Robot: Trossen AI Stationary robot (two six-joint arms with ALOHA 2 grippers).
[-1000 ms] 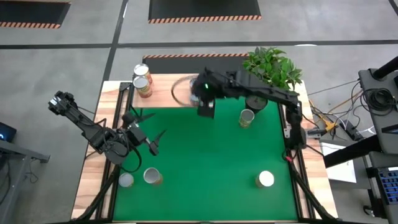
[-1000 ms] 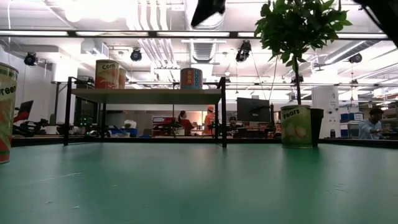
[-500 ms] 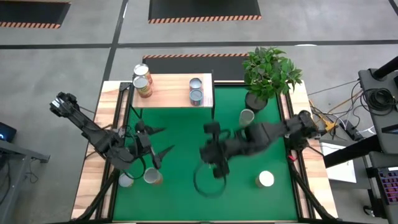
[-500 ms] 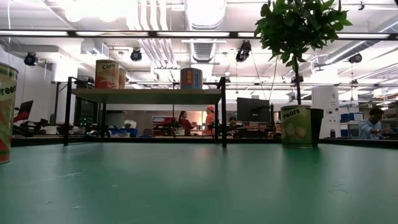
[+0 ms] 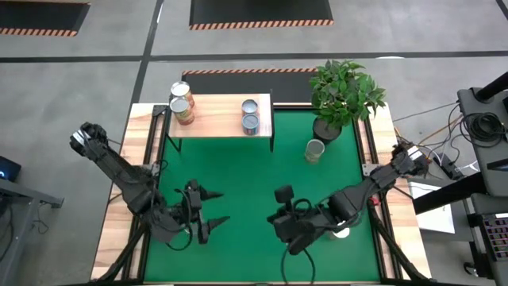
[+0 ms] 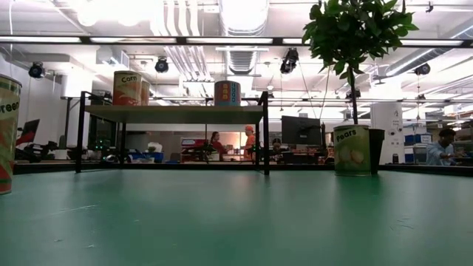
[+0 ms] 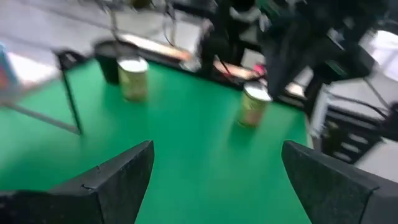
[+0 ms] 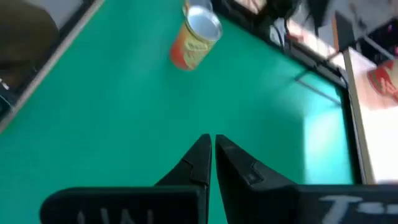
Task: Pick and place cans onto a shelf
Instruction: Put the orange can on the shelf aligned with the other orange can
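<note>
Your left tool (image 5: 208, 213) spreads wide and empty over the green counter (image 5: 262, 175), well in front of the shelf (image 5: 218, 119). The right tool (image 5: 279, 213), pinched shut and empty, sits beside it. Lower the left carelessly and one finger could tip the can under that arm; the can beside the right arm (image 5: 340, 230) risks a knock too. Count four cans on the shelf (image 5: 249, 116), one by the plant pot (image 5: 315, 150), and one orange-labelled can (image 8: 195, 38) in the right wrist view.
</note>
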